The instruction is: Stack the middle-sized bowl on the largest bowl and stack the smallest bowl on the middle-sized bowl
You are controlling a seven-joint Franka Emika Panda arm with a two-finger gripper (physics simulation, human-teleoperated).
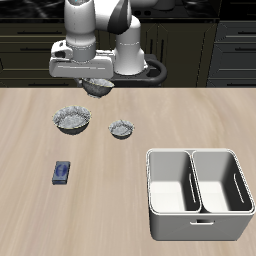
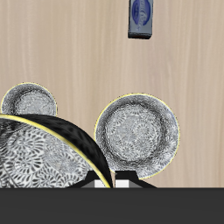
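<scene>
Right, the white two-compartment caddy (image 1: 196, 224) sits near the table's front edge. Farther back, the largest bowl (image 1: 72, 120) rests on the table (image 1: 30, 210). The gripper (image 1: 98, 84) is up in the air, clamped on the rim of the middle-sized bowl (image 1: 100, 89). The smallest bowl (image 1: 122, 128) sits just beside the largest, and a small blue box (image 1: 62, 172) lies apart.

Kitchen: dark cabinet fronts (image 1: 200, 45) w/ handles behind wood-grain table (image 1: 120, 200), simulator-rendered.
</scene>
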